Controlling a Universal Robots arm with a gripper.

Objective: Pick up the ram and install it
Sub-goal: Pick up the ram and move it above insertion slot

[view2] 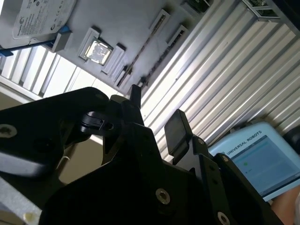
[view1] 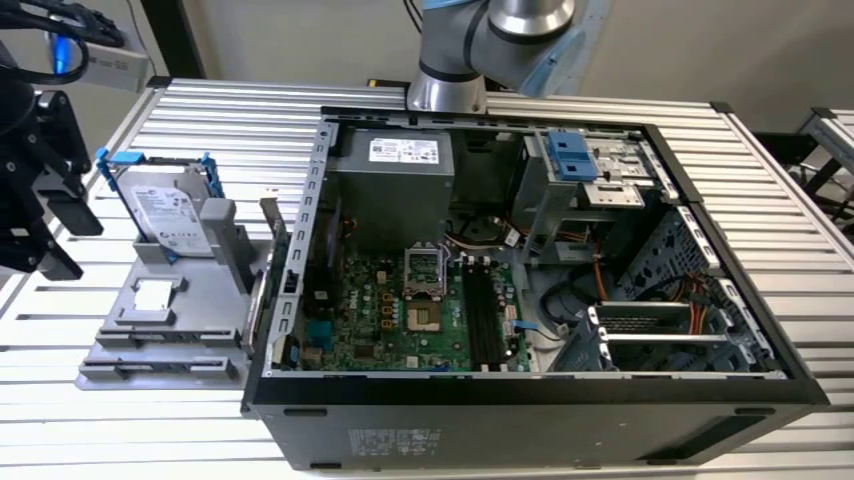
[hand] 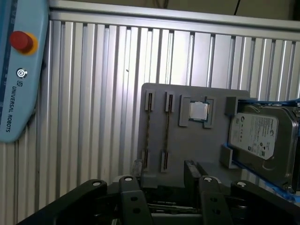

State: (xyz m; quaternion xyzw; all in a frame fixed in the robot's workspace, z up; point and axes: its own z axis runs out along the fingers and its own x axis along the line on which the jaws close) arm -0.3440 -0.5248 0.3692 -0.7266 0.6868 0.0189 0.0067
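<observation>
A grey holder [hand: 187,145] lies on the slatted table, at the exterior view's left of the open computer case [view1: 534,400]. Two narrow slots in the holder each show a thin dark strip edge-on, which I take to be the ram [hand: 166,136], also seen as the ram [view2: 140,51] in the second wrist view. My black gripper [hand: 164,171] hangs above the holder's edge, open, with nothing between its fingers [view2: 176,131]. In the exterior view the gripper [view1: 64,240] is raised at the far left, beside the holder [view1: 160,330]. The motherboard's long black slots [view1: 483,315] lie inside the case.
A silver hard drive [view1: 167,210] in a blue-handled frame leans at the holder's back, with a small square chip [hand: 198,111] beside it. A blue-and-white pendant [hand: 18,70] with a red button lies on the table. The arm's base [view1: 454,80] stands behind the case.
</observation>
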